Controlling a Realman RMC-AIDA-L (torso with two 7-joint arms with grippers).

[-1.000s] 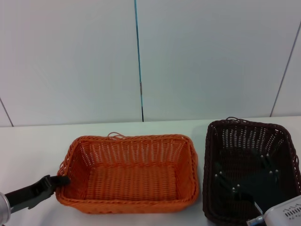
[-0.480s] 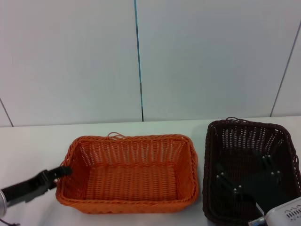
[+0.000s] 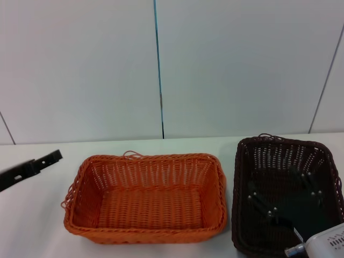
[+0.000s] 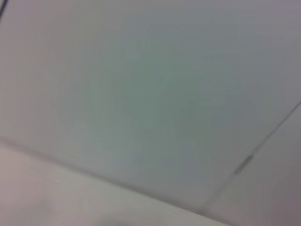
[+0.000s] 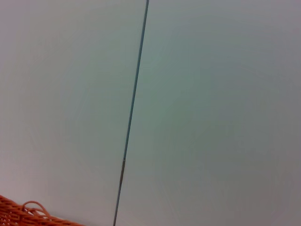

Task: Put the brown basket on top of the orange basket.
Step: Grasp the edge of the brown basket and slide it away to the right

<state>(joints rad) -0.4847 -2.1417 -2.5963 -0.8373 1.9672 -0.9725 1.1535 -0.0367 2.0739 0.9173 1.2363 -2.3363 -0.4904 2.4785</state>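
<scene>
In the head view, the orange basket is sitting on the white table in the lower middle of the frame. Its long side is running left to right across the picture, and its open top is facing up. A small loose loop is sticking up from its far rim. The brown basket is sitting in the lower right of the frame, just beside the orange one, with a thin strip of table between them. Its long side is running from the near edge of the table toward the wall, so it is turned crosswise to the orange basket. The right gripper is reaching down inside the brown basket from the lower right corner, with its dark fingers spread wide apart over the basket floor, holding nothing. The left gripper is hanging over the table at the left edge of the frame, apart from the orange basket. I cannot tell how its fingers are standing.

The left wrist view is showing only a pale wall and a bit of table, all blurry.

The right wrist view is showing the wall with a dark thin line running up it, and a corner of the orange basket in the lower left.
</scene>
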